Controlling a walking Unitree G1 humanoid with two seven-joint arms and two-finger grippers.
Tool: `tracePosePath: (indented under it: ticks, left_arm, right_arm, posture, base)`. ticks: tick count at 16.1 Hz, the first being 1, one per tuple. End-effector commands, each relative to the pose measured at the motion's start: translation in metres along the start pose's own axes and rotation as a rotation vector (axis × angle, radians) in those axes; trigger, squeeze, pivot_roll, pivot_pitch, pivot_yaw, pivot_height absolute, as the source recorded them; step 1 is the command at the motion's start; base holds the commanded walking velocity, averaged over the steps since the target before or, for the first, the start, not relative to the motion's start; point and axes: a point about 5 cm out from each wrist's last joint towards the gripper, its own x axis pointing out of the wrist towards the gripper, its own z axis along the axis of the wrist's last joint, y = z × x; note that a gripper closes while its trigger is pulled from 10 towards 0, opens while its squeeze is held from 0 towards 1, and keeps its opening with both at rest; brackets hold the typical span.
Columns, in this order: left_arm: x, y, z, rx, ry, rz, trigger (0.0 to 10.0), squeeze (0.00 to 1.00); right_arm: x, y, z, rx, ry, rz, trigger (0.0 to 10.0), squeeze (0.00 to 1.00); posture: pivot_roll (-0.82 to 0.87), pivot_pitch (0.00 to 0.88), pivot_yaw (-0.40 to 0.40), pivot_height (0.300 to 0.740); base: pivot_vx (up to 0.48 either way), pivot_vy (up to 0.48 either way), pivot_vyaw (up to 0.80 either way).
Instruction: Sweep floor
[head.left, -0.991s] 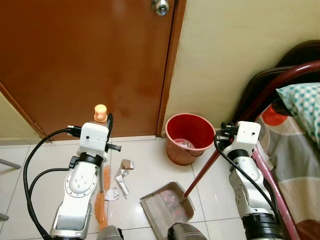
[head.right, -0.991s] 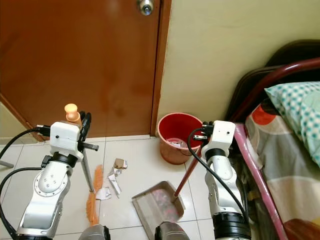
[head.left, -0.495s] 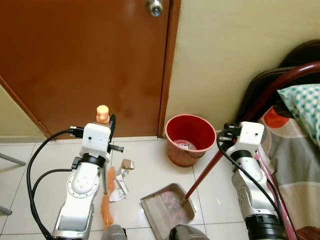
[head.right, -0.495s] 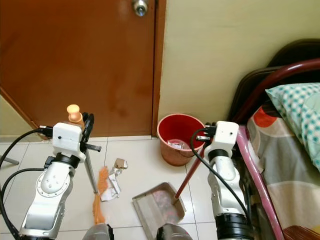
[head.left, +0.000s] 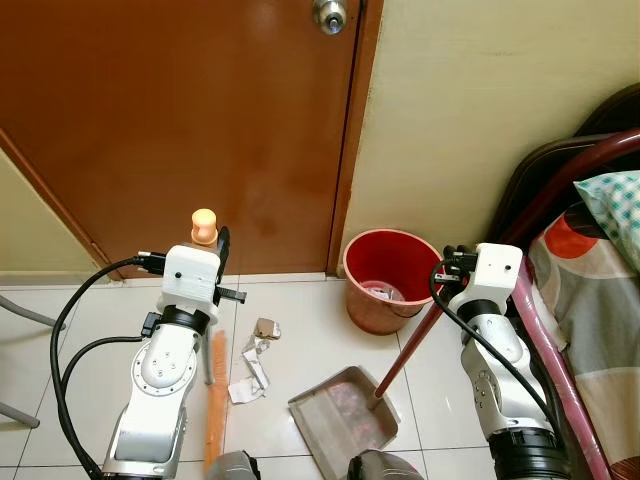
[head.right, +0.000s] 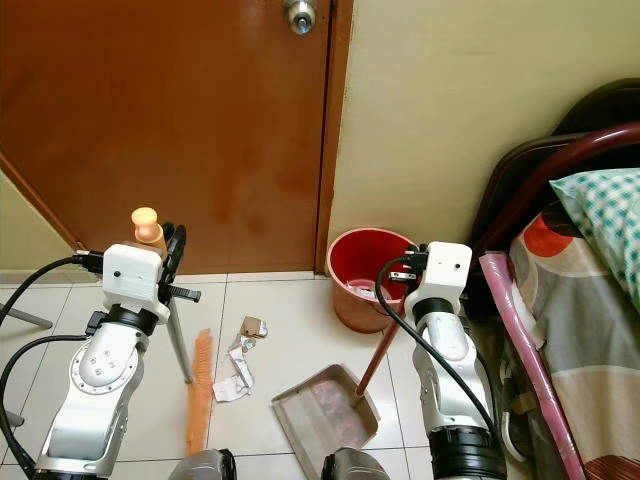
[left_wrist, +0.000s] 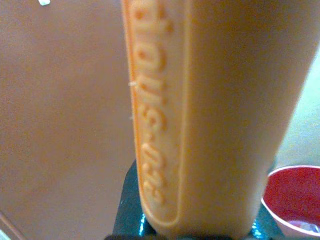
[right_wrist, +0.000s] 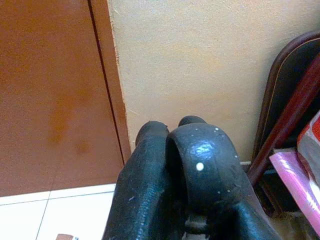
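Left gripper (head.left: 210, 243) clenched on broom (head.left: 214, 400) grip; right gripper (head.right: 412, 275) clenched on dustpan (head.right: 322, 408) handle. Litter (head.right: 238, 365) at pan's 9 o'clock: light, flimsy. Broom stiff, light; hold high.

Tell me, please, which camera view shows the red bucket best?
The left eye view shows the red bucket best: whole, standing on the tiles against the wall beside the door, with some litter inside. In the right eye view the right arm covers part of its rim. The left wrist view catches a corner of it behind the orange broom handle.

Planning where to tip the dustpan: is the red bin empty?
Not empty: the upright red bin has some pale scraps at its bottom, otherwise mostly unfilled.
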Motion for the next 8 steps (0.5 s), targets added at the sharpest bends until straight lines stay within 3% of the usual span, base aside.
tracePosePath:
  ticks: [1, 3, 4, 8]
  left_arm:
    - [0.0, 0.0, 0.005, 0.015, -0.019, 0.006, 10.0, 0.0]
    - [0.003, 0.003, 0.008, 0.013, -0.027, 0.021, 10.0, 0.0]
    - [0.006, 0.005, 0.013, 0.039, -0.046, 0.029, 10.0, 0.0]
    - [0.012, 0.013, 0.024, 0.123, -0.104, 0.067, 10.0, 0.0]
  right_arm:
    - [0.003, 0.0, 0.009, -0.005, -0.029, -0.003, 10.0, 0.0]
    - [0.008, 0.0, 0.016, 0.005, -0.057, -0.004, 10.0, 0.0]
    - [0.016, -0.003, 0.026, 0.047, -0.087, -0.02, 10.0, 0.0]
    - [0.034, -0.014, 0.042, 0.059, -0.129, -0.089, 10.0, 0.0]
  posture:
    - [-0.03, 0.118, -0.041, 0.74]
    - [-0.03, 0.12, -0.043, 0.74]
    - [-0.03, 0.12, -0.043, 0.74]
    - [-0.02, 0.105, -0.038, 0.74]
  base:
    - [0.0, 0.0, 0.0]
    - [0.0, 0.0, 0.0]
    - [0.0, 0.0, 0.0]
    - [0.0, 0.0, 0.0]
